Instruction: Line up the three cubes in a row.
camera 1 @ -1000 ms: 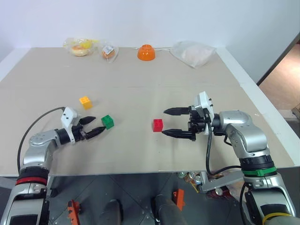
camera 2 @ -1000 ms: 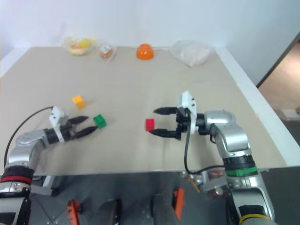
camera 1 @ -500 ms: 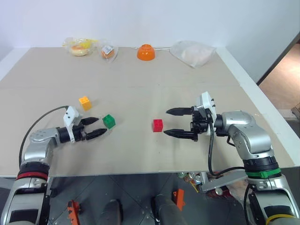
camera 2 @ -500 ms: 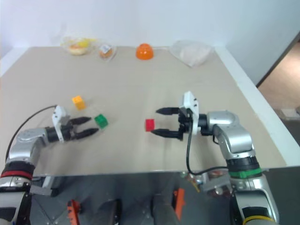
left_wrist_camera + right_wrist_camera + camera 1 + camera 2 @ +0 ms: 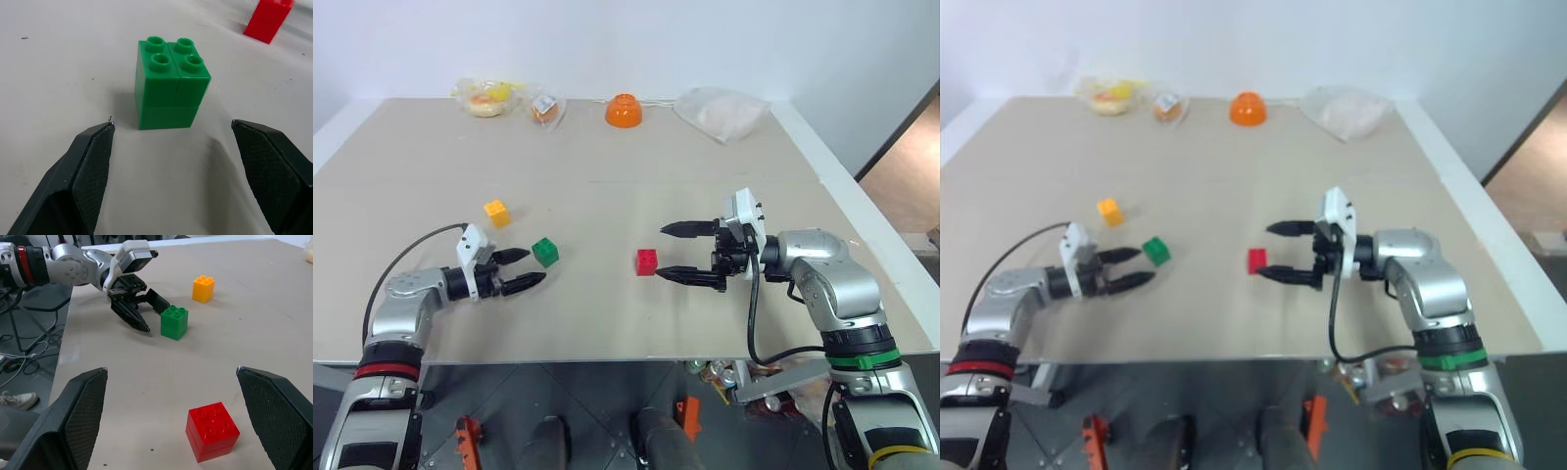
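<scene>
On a wide tan bench (image 5: 607,157), the right gripper (image 5: 685,251) waits with fingers spread just beside the red cube (image 5: 647,261), while the left gripper (image 5: 523,269), fingers spread and empty, faces the green cube (image 5: 545,252); the yellow-orange cube (image 5: 495,211) sits near it, farther back. To grip well, the left fingers should likely straddle the green cube's flat sides squarely before closing. The cubes stand studs-up with no evident long axis, the green one turned slightly askew.

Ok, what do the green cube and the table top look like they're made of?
Green cube: looks like hard moulded plastic, smooth and slightly glossy, with four round studs on top and a seam around its middle. Table top: matte beige sheet, possibly cardboard or board; a faint join line crosses it.
</scene>
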Motion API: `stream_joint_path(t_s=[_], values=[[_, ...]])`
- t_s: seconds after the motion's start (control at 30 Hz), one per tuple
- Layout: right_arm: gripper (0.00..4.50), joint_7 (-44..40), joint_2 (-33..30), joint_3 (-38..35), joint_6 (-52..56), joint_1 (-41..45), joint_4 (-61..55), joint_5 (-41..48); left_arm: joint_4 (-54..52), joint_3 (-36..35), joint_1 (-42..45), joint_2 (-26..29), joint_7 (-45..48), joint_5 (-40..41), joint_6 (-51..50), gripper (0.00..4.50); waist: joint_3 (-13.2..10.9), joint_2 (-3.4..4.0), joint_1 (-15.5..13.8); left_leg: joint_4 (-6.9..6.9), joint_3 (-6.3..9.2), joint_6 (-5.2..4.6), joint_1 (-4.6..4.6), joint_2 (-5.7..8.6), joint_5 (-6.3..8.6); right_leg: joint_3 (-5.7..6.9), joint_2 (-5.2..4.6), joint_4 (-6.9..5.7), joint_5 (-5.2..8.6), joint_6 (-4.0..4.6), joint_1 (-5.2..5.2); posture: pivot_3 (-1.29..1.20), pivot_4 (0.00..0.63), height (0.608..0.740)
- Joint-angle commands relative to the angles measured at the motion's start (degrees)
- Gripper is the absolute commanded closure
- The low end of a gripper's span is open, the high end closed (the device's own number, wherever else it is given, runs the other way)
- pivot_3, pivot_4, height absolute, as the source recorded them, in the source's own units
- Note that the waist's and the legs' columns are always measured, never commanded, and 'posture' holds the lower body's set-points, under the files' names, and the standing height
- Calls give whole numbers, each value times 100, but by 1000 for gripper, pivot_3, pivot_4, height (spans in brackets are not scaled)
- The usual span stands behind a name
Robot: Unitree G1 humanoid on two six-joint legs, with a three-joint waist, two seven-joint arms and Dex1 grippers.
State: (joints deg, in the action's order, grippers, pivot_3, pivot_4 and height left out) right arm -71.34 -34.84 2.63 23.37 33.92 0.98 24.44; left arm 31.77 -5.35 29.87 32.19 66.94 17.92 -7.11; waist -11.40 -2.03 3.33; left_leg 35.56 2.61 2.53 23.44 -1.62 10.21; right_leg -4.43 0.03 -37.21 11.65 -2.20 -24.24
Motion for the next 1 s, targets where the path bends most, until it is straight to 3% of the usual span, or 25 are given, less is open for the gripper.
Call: stream_joint_path(t_s=[0.03,0.4,0.53,0.67,1.0], values=[[130,-13,-18,-41,-37,63,-177,106,234,25,240,-127,-216,-105,149,513,0,0,-37,4,0,0,0,0,0,0,0,0,0,0,1,0,150,740],[130,44,29,-25,-34,25,-240,108,554,138,611,-543,-344,-218,290,513,0,0,-105,25,-3,-3,6,5,-6,1,-10,0,-2,-2,17,0,150,740],[62,62,40,-31,-69,23,-202,85,703,154,723,-607,-307,-263,424,1636,0,0,-102,25,-3,-3,11,6,-6,2,-11,1,-2,-4,15,0,150,740],[62,74,44,-34,-88,15,-184,76,720,142,699,-583,-265,-285,475,3070,0,0,-93,17,-3,-2,14,6,-6,2,-11,2,-2,-8,9,0,150,740],[62,94,6,-64,-58,50,-200,92,1031,444,1123,-479,303,-603,1018,3176,0,0,-92,16,-1,-3,20,6,-6,4,-10,2,-1,-8,4,0,150,740]])
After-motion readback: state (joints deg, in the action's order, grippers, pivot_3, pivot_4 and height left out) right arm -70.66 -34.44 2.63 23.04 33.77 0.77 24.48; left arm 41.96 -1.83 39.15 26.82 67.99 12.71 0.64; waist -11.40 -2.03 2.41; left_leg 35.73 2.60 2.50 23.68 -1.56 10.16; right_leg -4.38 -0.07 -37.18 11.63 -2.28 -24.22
